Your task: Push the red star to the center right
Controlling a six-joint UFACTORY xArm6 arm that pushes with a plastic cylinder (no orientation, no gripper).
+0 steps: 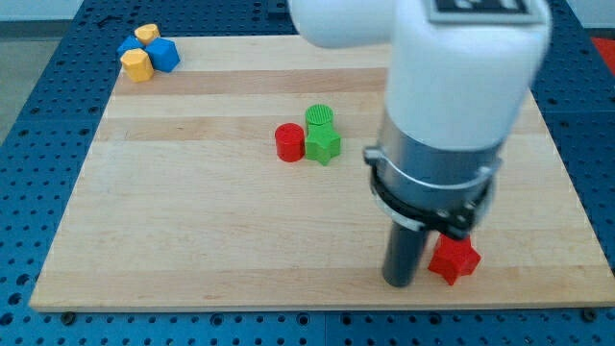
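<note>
The red star (455, 259) lies near the board's bottom right, partly hidden behind the arm's body. My tip (399, 284) is the dark rod's lower end, touching the board just to the left of the red star, close against it. A red cylinder (289, 142) sits near the board's middle, touching a green star (324, 145) on its right, with a green cylinder (320, 117) just above them.
A cluster at the board's top left holds a yellow block (137, 64), another yellow block (146, 34) and blue blocks (164, 54). The wooden board (192, 221) lies on a blue perforated table (29, 144). The arm's white and grey body (452, 106) covers the right middle.
</note>
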